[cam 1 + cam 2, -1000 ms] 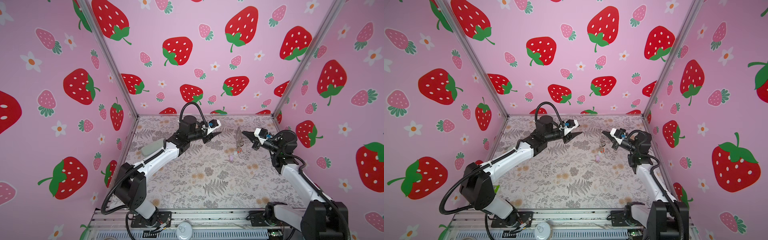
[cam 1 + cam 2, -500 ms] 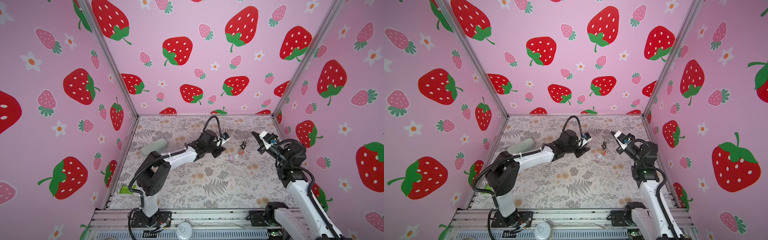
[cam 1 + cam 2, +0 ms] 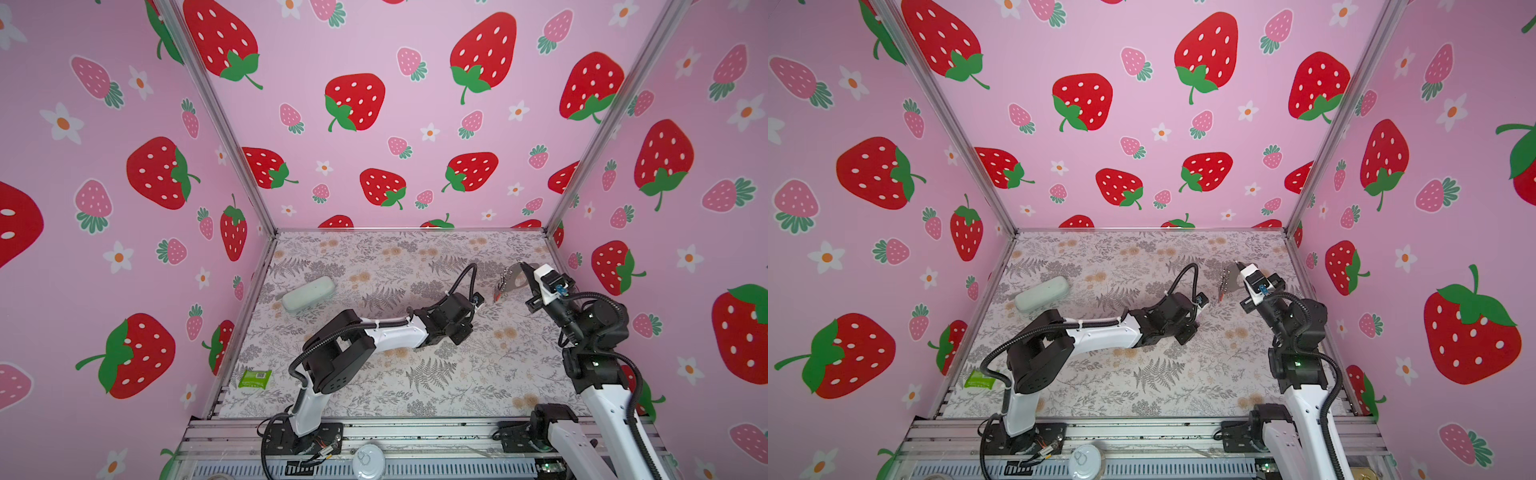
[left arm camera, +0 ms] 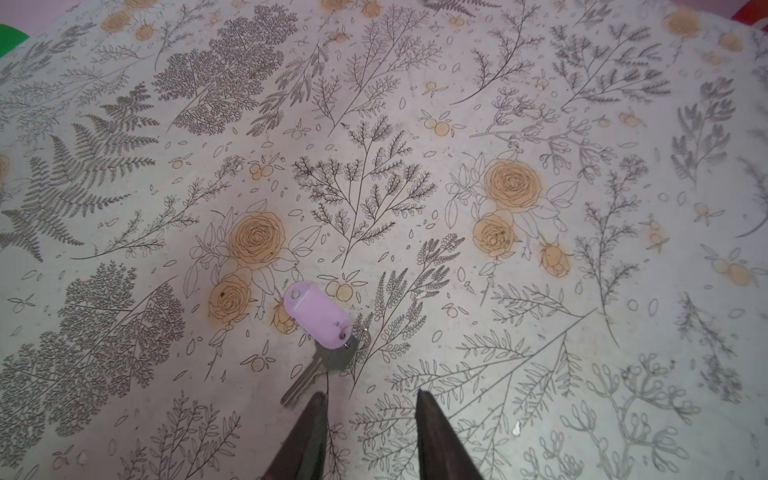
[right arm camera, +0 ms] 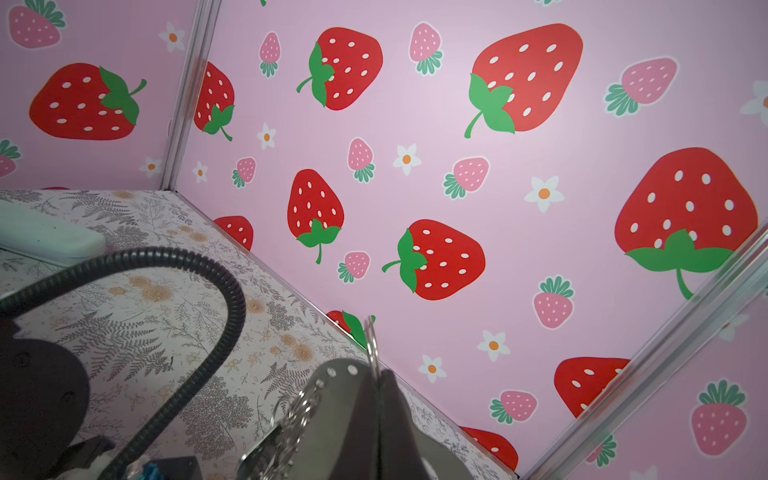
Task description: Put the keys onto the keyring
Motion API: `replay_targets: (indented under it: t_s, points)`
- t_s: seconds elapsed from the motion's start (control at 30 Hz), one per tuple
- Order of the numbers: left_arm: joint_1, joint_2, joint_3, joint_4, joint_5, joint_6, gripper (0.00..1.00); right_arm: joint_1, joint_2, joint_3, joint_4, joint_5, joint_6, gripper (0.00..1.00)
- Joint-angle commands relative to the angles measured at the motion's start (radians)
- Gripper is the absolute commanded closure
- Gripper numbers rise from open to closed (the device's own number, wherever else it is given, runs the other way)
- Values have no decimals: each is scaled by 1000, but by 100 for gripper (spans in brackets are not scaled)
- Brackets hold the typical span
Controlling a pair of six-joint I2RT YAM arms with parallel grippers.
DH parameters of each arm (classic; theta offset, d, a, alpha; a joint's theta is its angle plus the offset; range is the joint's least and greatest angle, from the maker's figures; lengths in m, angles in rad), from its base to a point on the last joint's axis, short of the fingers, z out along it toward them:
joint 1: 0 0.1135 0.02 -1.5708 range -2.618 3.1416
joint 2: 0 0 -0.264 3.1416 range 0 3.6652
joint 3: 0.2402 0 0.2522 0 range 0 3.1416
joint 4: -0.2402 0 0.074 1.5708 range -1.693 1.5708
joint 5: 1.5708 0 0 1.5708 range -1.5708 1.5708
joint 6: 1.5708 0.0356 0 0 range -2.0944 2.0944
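While my right hand (image 5: 376, 376) pinches the keyring (image 5: 372, 343) aloft at the counter's (image 3: 415, 374) two o'clock, presumably to present its ring, my left hand (image 4: 368, 397) hovers half-open, empty, just short of the lilac-tagged key (image 4: 318, 318) lying flat, apparently lined up to grab it.

Light falls soft and even from above, bright on every side, and in both top views my left arm (image 3: 395, 332) throws only a faint, fuzzy-edged shadow on the table (image 3: 374, 257) — the wide lens bows the corner posts (image 3: 216, 124) outward. My left wrist view is crisp, the key with the lilac tag (image 4: 318, 318) sharp, though the table's print curves toward the edges. In my right wrist view my right gripper (image 5: 384, 376) and the keyring (image 5: 332, 386) sit close to the lens and blur — the wall behind them is sharp.
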Motion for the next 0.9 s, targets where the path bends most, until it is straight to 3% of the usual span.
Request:
replay_targets:
  t_s: [0.0, 0.67, 0.87]
  points:
    - [-17, 44, 83, -46, -77, -81, 62, -4, -19, -5, 11, 12, 26, 99]
    - [-54, 238, 261, -154, -259, -183, 62, -3, -27, 41, -95, -10, -34, 99]
    - [-59, 266, 292, -190, -285, -197, 67, 3, -33, 32, -98, -6, -45, 99]
